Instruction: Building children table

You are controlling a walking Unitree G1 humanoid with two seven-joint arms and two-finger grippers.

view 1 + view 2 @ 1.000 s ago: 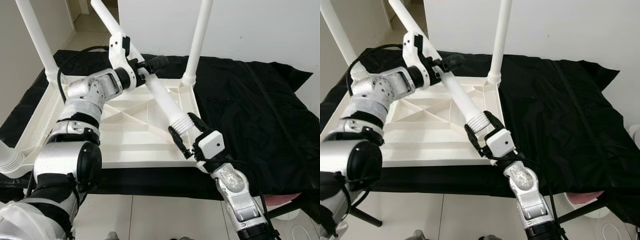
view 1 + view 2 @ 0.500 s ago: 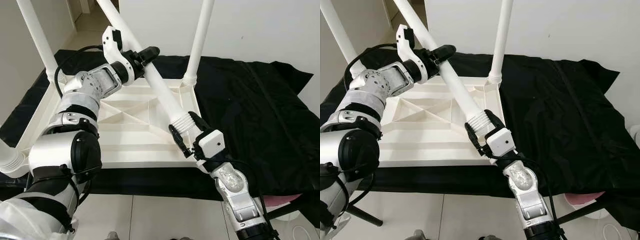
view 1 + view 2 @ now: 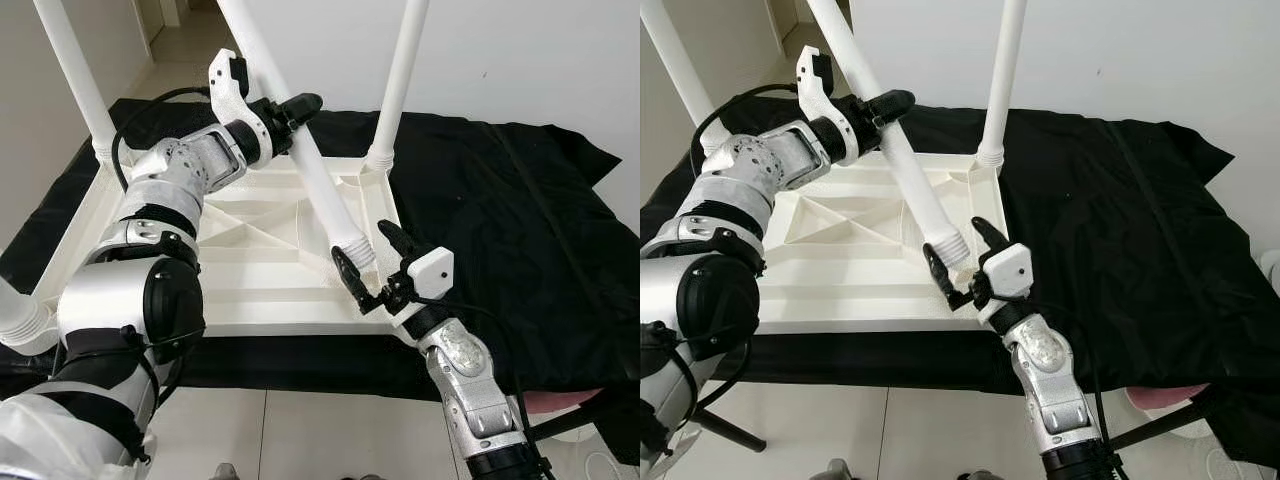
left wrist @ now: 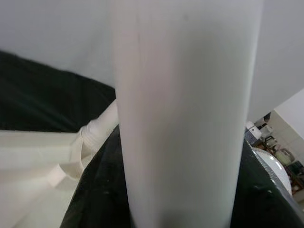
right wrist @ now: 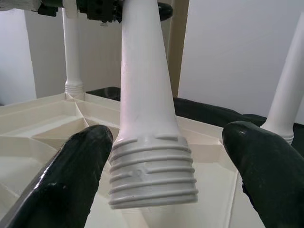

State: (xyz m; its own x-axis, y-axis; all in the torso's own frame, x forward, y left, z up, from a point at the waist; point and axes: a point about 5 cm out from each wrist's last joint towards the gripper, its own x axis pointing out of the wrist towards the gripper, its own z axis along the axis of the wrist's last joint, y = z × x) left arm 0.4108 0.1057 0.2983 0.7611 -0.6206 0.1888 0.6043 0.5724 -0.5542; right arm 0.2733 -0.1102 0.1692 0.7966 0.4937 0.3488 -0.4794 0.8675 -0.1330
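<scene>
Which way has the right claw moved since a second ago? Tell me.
Yes: right claw opened off the leg's threaded end, judged against the tabletop.

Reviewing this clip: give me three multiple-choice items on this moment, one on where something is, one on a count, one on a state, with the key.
1. Where is the threaded end of the loose leg?
A. between the right claw's fingers
B. on the black cloth
C. on the floor

2. How many legs already stand upright on the tabletop?
A. none
B. three
C. five

3. The left claw is:
A. open above the cloth
B. shut on the loose leg
C. hanging idle

Key: 1 A, the ribbed end sits between the spread fingers of the right claw. 2 B, three white legs rise from the corners. 3 B, its fingers wrap the shaft.
</scene>
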